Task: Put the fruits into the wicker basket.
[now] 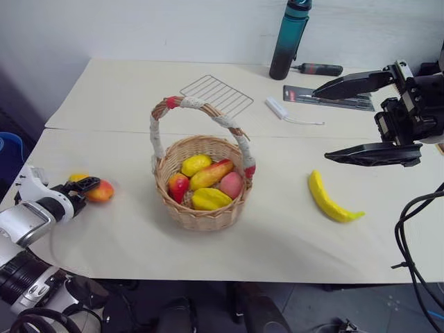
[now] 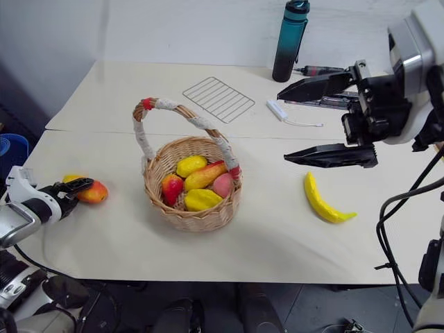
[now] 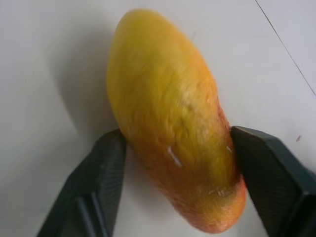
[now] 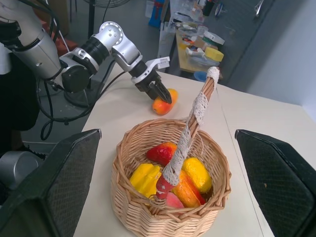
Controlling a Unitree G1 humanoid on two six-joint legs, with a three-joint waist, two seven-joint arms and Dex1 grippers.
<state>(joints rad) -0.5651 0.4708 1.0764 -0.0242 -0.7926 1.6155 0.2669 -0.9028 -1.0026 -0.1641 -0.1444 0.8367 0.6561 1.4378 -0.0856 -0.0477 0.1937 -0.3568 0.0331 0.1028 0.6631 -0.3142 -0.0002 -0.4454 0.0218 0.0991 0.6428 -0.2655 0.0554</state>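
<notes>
Mango [image 3: 173, 123] pinched by left gripper [image 1: 89, 187], seemingly resting on table [image 1: 277, 243]; right gripper [image 1: 361, 118] spread wide above banana [image 1: 329, 199]; wicker basket [image 1: 201, 208] between.

Wicker basket [image 4: 170, 207] of fruit stands on a pale desk [image 4: 256, 116].
Beyond its lace-wrapped handle, the left pincer [image 4: 161, 94] closes on a mango [image 4: 164, 103]; the right pincer [image 4: 168, 182] frames the basket, jaws wide apart.

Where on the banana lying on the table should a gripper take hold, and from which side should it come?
Probably at the thick middle of the banana, from above. It lies flat on the table with bare surface on both long sides, so the fingers could straddle its narrow width; the tapered ends offer less to pinch.
</notes>
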